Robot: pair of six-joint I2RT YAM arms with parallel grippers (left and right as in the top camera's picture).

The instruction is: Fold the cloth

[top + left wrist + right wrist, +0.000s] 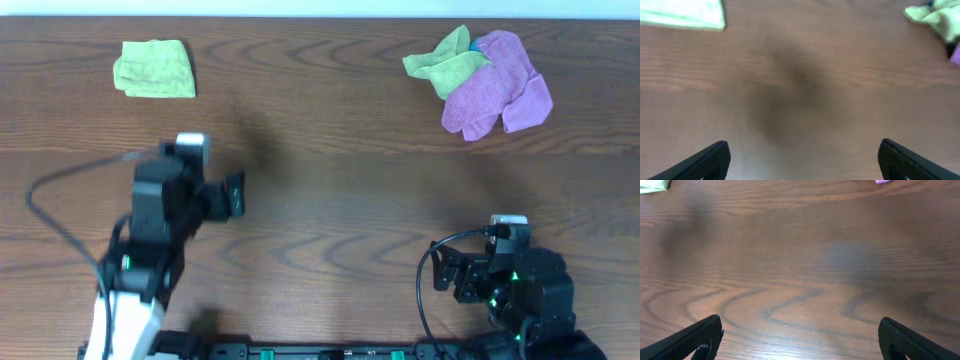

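Overhead: your cloth (pixel 155 68) sits folded, far-left on bench (pixel 330 150); both jaws spread, empty, well apart; fold looks finished.

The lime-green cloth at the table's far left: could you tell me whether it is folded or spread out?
Folded. The lime-green cloth lies as a compact, slightly rumpled rectangle with doubled-over edges, not as an open square.

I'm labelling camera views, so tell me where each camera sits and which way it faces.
Overhead: above the table, looking straight down; left arm and right arm show.
Left wrist: on the left arm, low, facing the far edge; open left gripper frames the bottom.
Right wrist: likewise on the right arm; open right gripper below.
Shared: all three show the folded lime-green cloth and the purple cloth.
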